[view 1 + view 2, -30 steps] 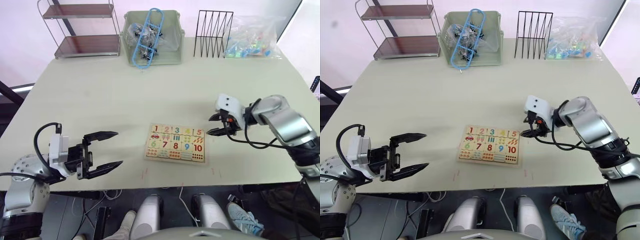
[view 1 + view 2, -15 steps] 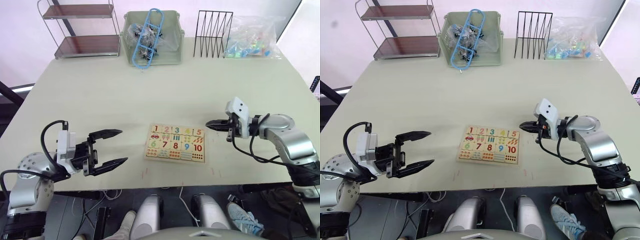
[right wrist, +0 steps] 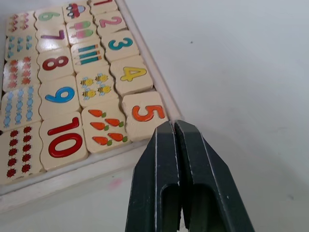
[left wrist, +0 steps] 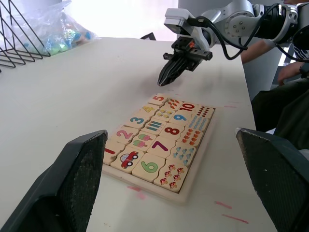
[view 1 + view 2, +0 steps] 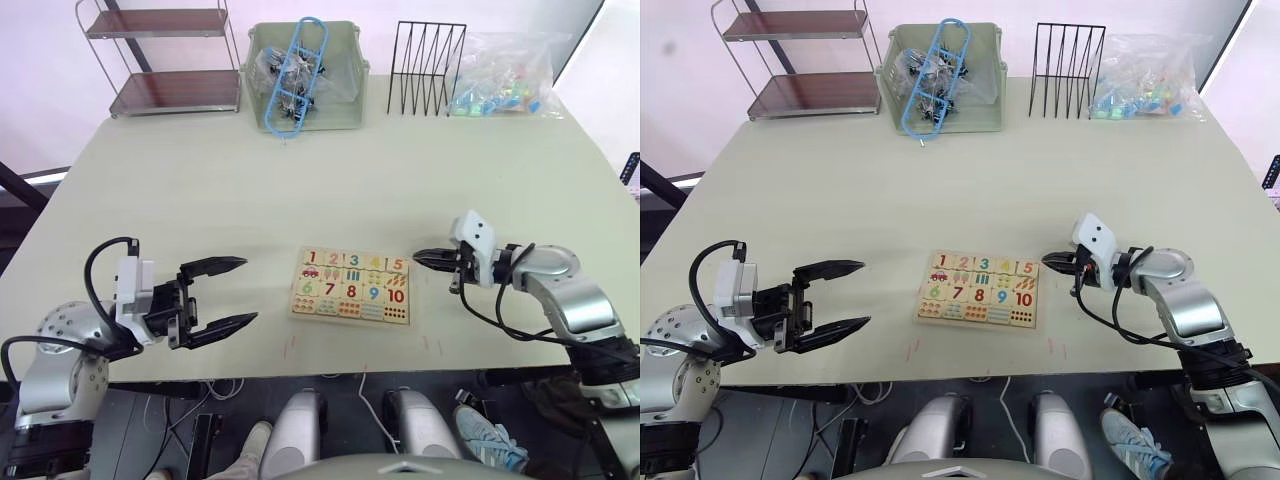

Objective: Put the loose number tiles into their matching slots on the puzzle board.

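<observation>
Right hand (image 5: 420, 257) lowered, closed | puzzle board (image 5: 351, 286): ten digits

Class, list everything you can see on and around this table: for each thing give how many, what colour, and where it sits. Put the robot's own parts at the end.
Table: one, pale cream, beneath everything.
Puzzle board: one, pale wood, near edge at centre; coloured digits 1 to 10, all in their slots.
Shelf rack: one, metal with brown shelves, far left.
Green bin: one, far centre, holding a blue frame and clear bags.
Wire rack: one, black, far right of centre.
Plastic bag: one, clear with coloured pieces, far right.
Left gripper: black, open, left of the board.
Right gripper: black, shut, empty, by the tile 5 corner.
</observation>
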Motion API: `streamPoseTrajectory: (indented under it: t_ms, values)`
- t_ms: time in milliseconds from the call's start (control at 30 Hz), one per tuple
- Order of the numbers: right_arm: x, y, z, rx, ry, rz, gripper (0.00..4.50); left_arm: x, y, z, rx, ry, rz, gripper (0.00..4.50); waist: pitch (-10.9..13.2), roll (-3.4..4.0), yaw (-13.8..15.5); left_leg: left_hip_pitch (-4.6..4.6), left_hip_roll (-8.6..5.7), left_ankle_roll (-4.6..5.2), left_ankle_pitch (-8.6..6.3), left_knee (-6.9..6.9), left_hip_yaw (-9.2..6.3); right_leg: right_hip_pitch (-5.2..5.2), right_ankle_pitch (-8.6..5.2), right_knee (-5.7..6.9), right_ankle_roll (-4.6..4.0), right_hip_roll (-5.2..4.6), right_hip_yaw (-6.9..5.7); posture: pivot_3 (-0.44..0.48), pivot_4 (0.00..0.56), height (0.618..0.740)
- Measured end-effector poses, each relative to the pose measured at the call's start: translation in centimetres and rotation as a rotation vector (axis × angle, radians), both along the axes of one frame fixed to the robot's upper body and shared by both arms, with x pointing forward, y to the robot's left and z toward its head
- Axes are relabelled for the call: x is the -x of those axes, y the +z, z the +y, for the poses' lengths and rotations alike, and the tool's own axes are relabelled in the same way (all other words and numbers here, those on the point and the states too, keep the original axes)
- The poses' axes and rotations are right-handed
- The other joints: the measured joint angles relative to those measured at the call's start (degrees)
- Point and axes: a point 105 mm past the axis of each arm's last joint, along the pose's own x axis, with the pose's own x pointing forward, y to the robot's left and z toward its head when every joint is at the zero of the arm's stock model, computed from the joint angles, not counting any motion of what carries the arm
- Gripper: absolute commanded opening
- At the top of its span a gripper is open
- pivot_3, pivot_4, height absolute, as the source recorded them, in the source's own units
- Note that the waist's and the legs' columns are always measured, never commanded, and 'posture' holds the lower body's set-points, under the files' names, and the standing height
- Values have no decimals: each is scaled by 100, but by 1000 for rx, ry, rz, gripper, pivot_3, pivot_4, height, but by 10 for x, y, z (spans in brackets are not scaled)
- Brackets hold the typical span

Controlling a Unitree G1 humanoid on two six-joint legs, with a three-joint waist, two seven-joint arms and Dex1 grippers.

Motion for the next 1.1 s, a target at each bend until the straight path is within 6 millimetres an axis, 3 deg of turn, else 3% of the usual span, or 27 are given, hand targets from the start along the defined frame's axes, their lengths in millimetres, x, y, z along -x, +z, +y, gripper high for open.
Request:
streamPoseTrajectory:
  t_ms: [1100]
  values:
    - [-1, -12, 5, 19, -6, 24, 52, 3, 1, -3, -7, -25, -4, 4500, 0, 0, -1, 1, 0, 0, 0, 0, 0, 1, 3, 0, 5, 0, 1, 0, 150, 740]
